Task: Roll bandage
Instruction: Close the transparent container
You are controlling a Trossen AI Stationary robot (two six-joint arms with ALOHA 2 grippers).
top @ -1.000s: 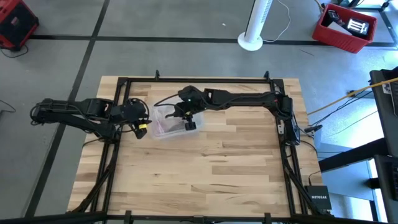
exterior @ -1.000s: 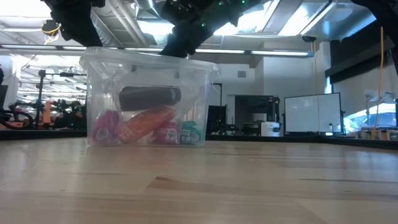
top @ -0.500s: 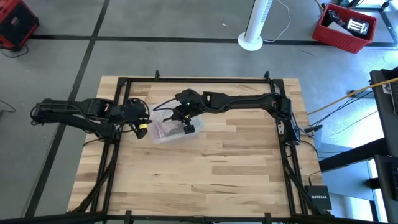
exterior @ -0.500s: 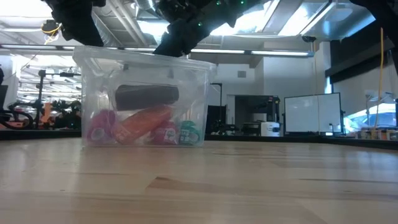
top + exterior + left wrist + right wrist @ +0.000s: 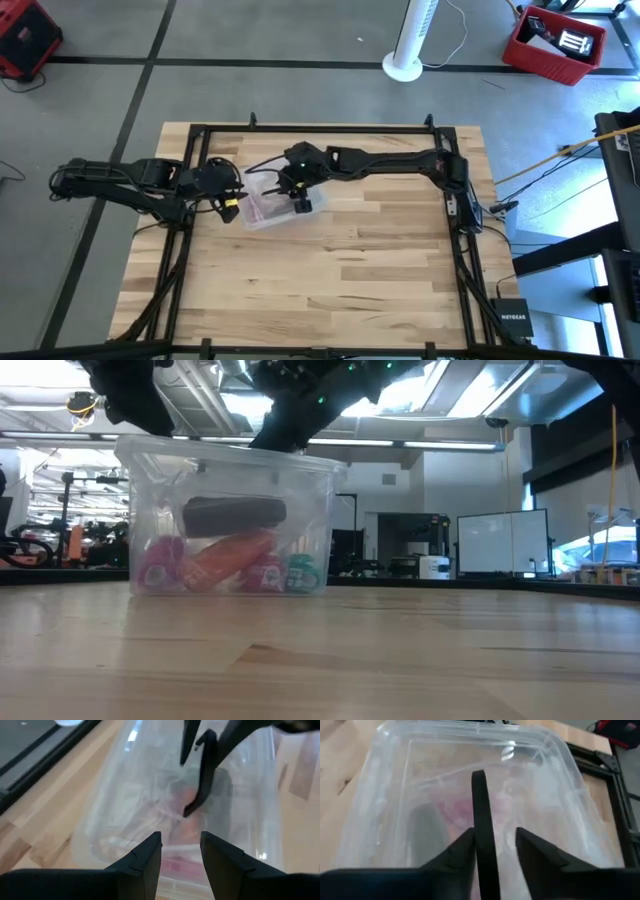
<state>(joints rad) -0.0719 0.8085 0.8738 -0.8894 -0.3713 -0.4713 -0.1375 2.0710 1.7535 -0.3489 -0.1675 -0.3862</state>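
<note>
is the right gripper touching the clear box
Cannot tell. In the low view the right gripper meets the clear box rim, but no view shows contact or a gap plainly.

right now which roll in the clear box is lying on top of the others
The dark grey roll; it lies across the pink, orange and teal rolls in the box.
</note>
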